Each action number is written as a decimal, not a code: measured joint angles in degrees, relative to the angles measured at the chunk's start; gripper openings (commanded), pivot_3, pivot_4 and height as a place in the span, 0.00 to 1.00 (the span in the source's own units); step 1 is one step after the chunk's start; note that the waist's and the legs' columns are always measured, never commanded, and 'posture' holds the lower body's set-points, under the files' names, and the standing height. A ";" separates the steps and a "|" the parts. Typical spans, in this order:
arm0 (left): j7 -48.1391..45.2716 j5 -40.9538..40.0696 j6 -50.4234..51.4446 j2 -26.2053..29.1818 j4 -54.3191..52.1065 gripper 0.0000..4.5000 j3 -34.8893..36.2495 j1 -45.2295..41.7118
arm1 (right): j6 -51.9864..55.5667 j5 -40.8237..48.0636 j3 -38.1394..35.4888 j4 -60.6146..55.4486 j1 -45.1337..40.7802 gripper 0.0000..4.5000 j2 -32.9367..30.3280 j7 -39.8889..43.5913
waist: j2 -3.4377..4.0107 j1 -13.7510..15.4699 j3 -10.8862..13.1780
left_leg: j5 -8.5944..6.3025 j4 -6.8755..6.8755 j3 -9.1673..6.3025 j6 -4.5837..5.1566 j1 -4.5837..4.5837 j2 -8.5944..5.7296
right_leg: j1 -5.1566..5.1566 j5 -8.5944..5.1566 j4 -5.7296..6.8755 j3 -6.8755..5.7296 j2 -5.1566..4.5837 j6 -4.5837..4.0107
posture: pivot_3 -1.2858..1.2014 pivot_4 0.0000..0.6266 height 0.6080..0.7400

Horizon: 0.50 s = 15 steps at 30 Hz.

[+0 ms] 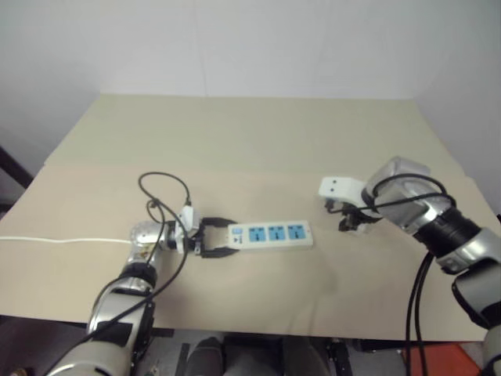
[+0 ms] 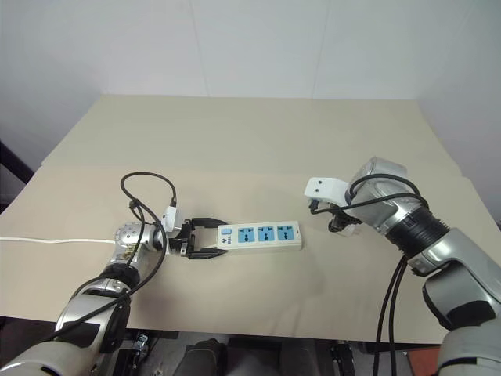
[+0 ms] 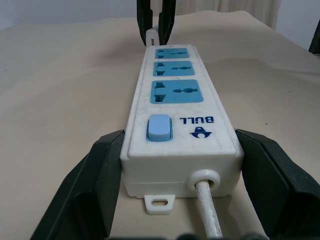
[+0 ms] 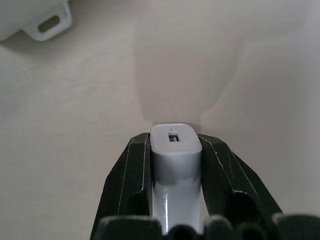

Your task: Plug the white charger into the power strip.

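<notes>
The left gripper (image 3: 177,165) clamps the cord end of the power strip (image 1: 270,234), which lies on the table (image 1: 250,141). To its right, the right gripper (image 4: 175,150) pinches the white charger (image 4: 175,145), port end sideways. A thin grip could let it twist, so the prongs miss the sockets.

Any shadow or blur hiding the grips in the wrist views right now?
Left wrist view: the long white plastic power strip is sharp and evenly lit, with black fingers flanking its switch end. Right wrist view: the small white boxy charger is clear, casting a soft shadow on the beige table.
</notes>
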 measured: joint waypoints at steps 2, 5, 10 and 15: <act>0.01 0.00 0.09 0.09 -0.23 0.71 -0.04 0.09 | 0.00 0.20 -0.92 -2.94 0.06 0.25 -0.69 0.84 | 0.01 -0.04 0.00 | 0.00 0.00 0.00 0.00 0.00 0.00 | -0.01 0.00 0.00 0.00 0.00 0.00 | 0.52 0.24 1.00; 0.06 -0.03 0.82 0.32 -0.88 0.71 -0.44 0.21 | 0.10 2.40 -5.61 -7.42 0.05 0.25 -0.85 1.43 | 0.00 -0.07 0.00 | 0.00 0.00 -0.02 0.00 -0.01 0.01 | 0.00 0.00 -0.01 0.00 0.02 0.00 | 0.52 0.24 1.00; 0.14 -1.18 2.27 0.92 -2.90 0.71 -2.76 0.78 | 1.70 14.09 -24.72 -12.84 1.15 0.25 4.75 -0.59 | -0.01 0.02 -0.01 | 0.00 -0.02 -0.08 0.00 0.01 0.02 | 0.07 0.01 -0.02 -0.04 0.02 -0.01 | 0.52 0.24 1.00; 0.11 -3.77 3.59 1.74 -5.88 0.71 -6.93 1.86 | -3.99 25.61 -42.30 -14.32 11.16 0.25 13.90 -5.27 | -0.31 0.54 -0.19 | 0.00 -0.03 -0.24 0.00 -0.01 0.02 | 0.19 0.01 -0.04 -0.24 -0.01 -0.02 | 0.52 0.24 1.00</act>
